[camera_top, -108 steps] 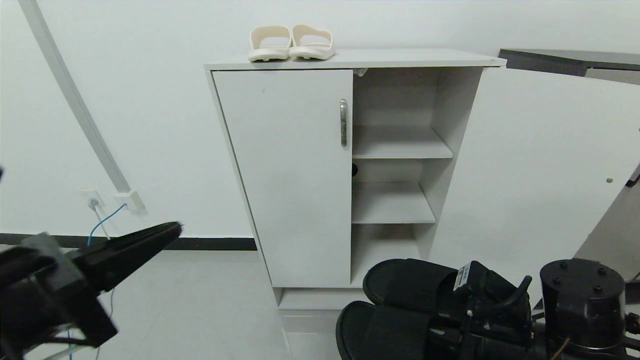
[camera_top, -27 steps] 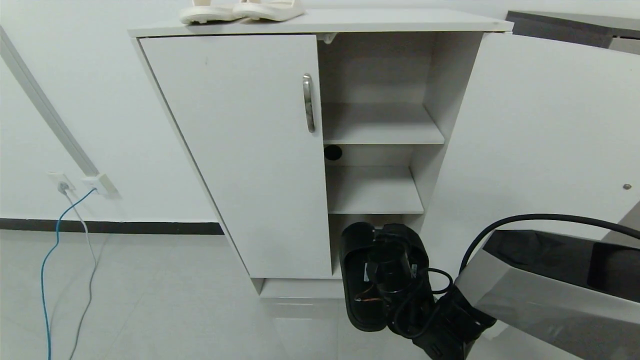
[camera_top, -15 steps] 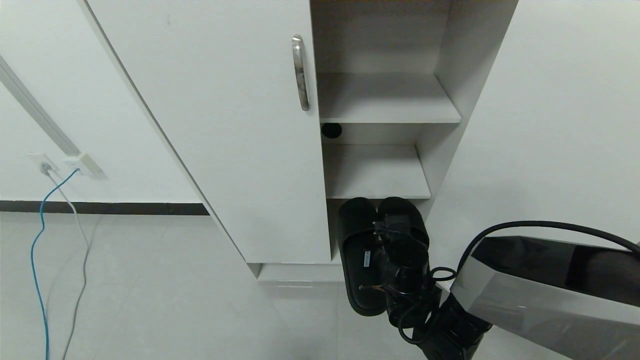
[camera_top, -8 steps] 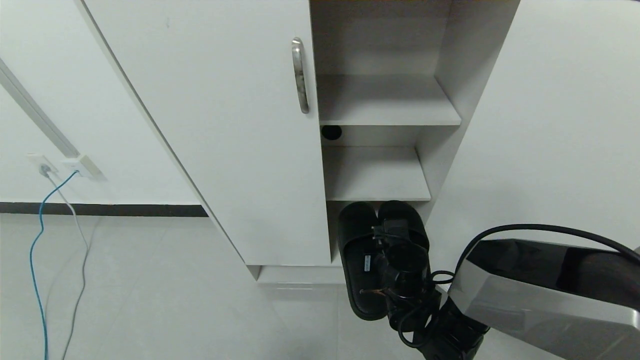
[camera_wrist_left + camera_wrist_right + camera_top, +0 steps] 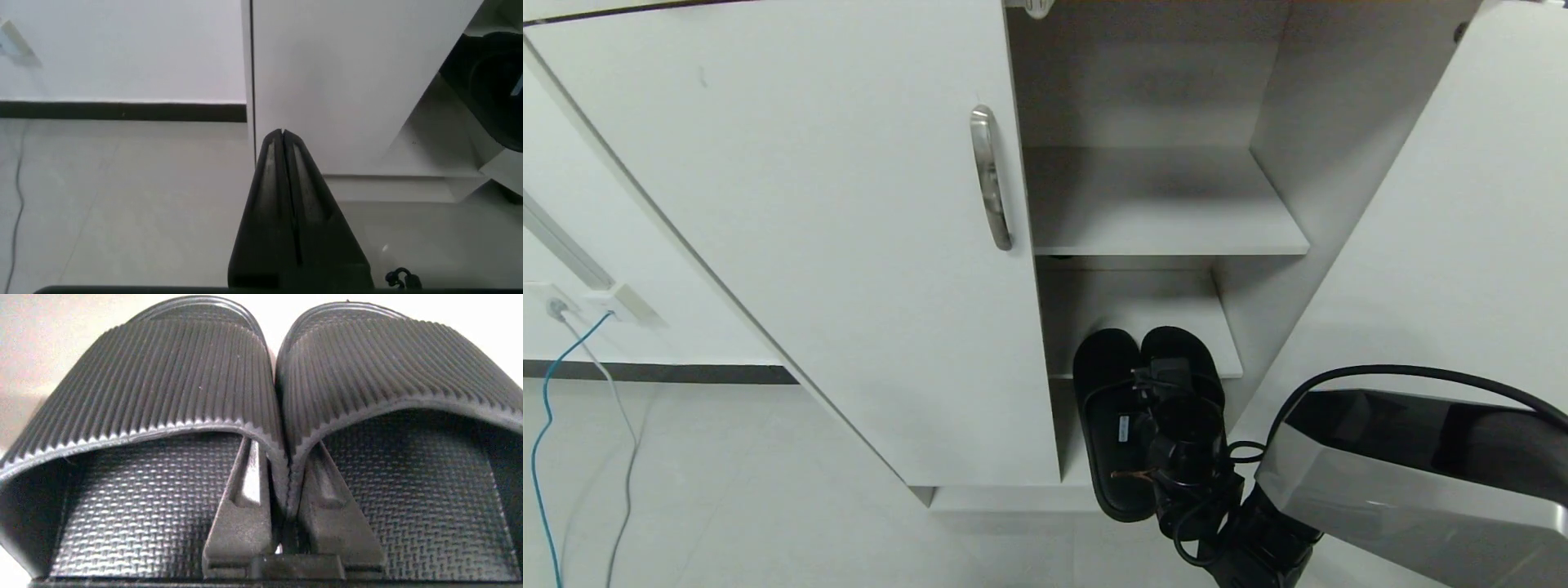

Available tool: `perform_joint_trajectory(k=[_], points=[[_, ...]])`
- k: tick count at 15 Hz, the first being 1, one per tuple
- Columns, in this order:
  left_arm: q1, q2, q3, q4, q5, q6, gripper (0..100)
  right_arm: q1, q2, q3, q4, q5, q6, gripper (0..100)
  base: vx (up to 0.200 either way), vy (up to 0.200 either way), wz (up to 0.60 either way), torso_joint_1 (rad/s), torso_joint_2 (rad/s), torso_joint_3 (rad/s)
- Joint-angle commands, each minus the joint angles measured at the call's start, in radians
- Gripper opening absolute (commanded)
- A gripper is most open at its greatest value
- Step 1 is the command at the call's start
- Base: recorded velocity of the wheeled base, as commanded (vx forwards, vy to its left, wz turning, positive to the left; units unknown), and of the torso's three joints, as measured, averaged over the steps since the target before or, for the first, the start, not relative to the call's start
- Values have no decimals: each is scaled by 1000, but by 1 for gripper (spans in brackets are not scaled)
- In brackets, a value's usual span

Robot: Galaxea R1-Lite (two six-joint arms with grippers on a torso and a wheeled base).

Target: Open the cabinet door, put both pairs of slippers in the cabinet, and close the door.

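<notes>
From the head view, the white cabinet point(image 5: 1331, 122) stands against the wall. Its left door point(image 5: 809, 245) is shut, with a metal handle point(image 5: 990, 175) near the inner edge. Its right door point(image 5: 1462, 229) is swung wide open. Inside the open half are an upper shelf point(image 5: 1160, 204) and a lower shelf point(image 5: 1127, 302). The black slippers point(image 5: 1115, 425) are side by side at the mouth of the open half, toes pointing in and hiding part of the lower shelf's front edge, and heels jutting out over the floor point(image 5: 768, 523). The right gripper point(image 5: 1164, 388) sits on top of them, its arm coming in from the lower right. I cannot tell whether the soles touch the cabinet's base. Off to the left, a wall socket point(image 5: 556, 309) has a blue cable point(image 5: 543, 425) trailing down to the floor.

In the left wrist view, the left gripper point(image 5: 283, 135) hangs low above the floor point(image 5: 122, 204), its jaws pressed together with nothing between them. It points at the bottom corner of the shut door point(image 5: 351, 65), and a dark baseboard point(image 5: 122, 110) runs along the wall beside it.

In the right wrist view, the right gripper point(image 5: 282, 478) is clamped on the pair. One finger goes under each ribbed strap, so the jaws pinch the two inner strap edges together. The slippers point(image 5: 188, 384) lie tight against each other, their textured footbeds facing up.
</notes>
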Motion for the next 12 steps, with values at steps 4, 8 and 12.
perform_joint_trajectory(k=[4, 8, 12], points=[[1, 2, 0, 1, 2, 0, 0, -1, -7, -2, 3, 1, 0, 0, 0, 0, 0, 0, 0, 0], [1, 2, 0, -1, 1, 0, 0, -30, -5, -31, 33, 31, 0, 0, 0, 0, 0, 0, 0, 0], [1, 2, 0, 1, 2, 1, 0, -62, 3, -183, 191, 58, 0, 0, 0, 0, 0, 0, 0, 0]])
